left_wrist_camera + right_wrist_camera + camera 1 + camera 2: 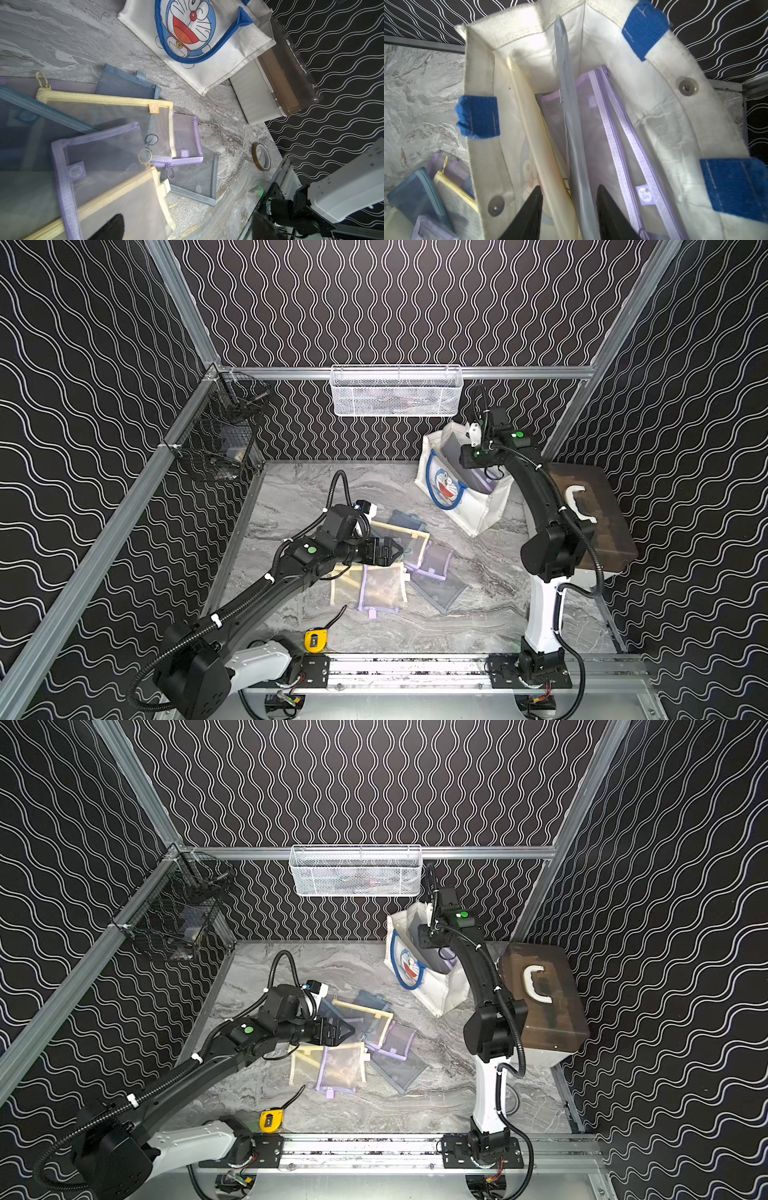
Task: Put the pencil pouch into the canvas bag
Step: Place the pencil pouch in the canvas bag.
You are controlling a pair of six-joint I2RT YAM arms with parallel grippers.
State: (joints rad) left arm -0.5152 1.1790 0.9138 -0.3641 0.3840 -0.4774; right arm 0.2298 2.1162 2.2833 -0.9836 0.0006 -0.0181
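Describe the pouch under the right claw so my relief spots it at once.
Find the white canvas bag at the back right of the table. Inside it, several pouches stand on edge, and the right claw is closing on the middle one. It is the grey pouch, between a cream pouch and a lilac pouch.

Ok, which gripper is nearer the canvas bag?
Right. The right gripper sits over the mouth of the canvas bag, jaws either side of a grey pouch; the left gripper is away over the loose pouches.
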